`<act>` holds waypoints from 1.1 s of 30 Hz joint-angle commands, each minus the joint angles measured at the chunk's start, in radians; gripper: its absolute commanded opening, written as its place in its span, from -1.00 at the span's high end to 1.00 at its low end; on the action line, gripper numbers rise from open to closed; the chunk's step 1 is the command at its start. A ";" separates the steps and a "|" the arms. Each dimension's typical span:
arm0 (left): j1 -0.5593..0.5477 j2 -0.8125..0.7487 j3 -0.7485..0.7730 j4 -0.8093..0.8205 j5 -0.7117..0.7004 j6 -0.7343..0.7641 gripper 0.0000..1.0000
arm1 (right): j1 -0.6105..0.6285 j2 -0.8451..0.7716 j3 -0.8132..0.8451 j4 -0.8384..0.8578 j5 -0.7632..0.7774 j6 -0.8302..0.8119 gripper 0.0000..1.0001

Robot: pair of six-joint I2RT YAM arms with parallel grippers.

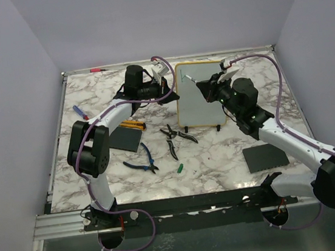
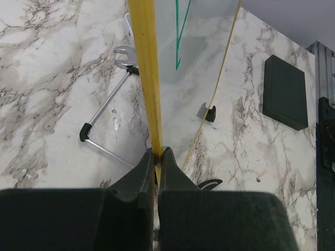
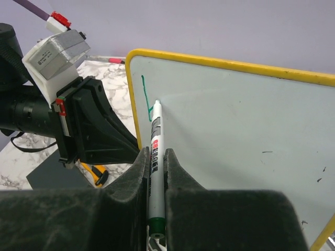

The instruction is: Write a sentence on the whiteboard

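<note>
On marble table (image 1: 220, 156), yellow-rimmed rect. whiteboard (image 1: 198, 100), right pincer (image 3: 156, 156) gripping pen (image 3: 155, 133)

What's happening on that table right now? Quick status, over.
Left gripper shut on whiteboard rim. Right gripper shut on marker, tip at board. Two joined green strokes written. Nothing blocking board face.

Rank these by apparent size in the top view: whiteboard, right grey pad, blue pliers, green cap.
1. whiteboard
2. right grey pad
3. blue pliers, nearly as long as the pad but far slimmer
4. green cap

The whiteboard stands upright, so its top is nearer the camera, but it is clearly the largest.
</note>
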 commanded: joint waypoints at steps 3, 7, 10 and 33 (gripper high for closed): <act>0.000 -0.023 -0.016 -0.056 -0.031 0.045 1.00 | 0.000 -0.071 0.002 0.027 -0.047 -0.021 0.99; -0.001 -0.025 -0.016 -0.056 -0.031 0.045 1.00 | -0.001 -0.068 0.022 0.032 -0.035 -0.034 0.99; 0.000 -0.026 -0.016 -0.057 -0.031 0.045 1.00 | 0.000 -0.046 0.041 0.036 -0.015 -0.049 0.99; 0.000 -0.025 -0.013 -0.060 -0.033 0.049 1.00 | 0.000 -0.014 -0.054 0.028 0.044 -0.023 0.99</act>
